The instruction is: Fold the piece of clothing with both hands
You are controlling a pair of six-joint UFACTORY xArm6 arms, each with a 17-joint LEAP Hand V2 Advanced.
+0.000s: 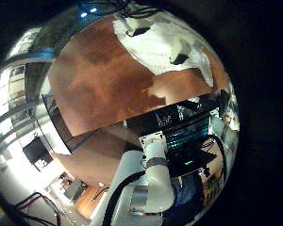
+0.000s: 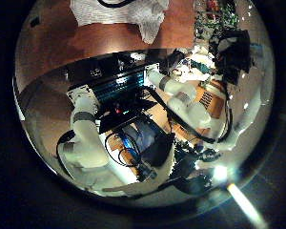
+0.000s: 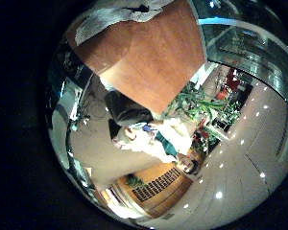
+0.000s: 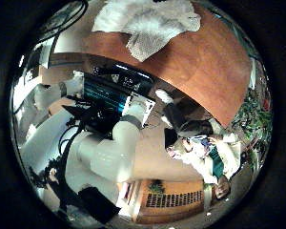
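Note:
The clothing is a white, crumpled piece of cloth lying bunched on a brown wooden table. It lies at the rim of every palm view: cloth on the table, cloth above the table's edge, and cloth beside the bare table. Both hands hang over the table near the cloth. How my left hand and my right hand stand on the cloth is hidden. White arm segments reach up from below the table.
Under the table's edge sits dark equipment with wiring. Two white arm bodies stand beside it. Green plants grow past the right end of the table.

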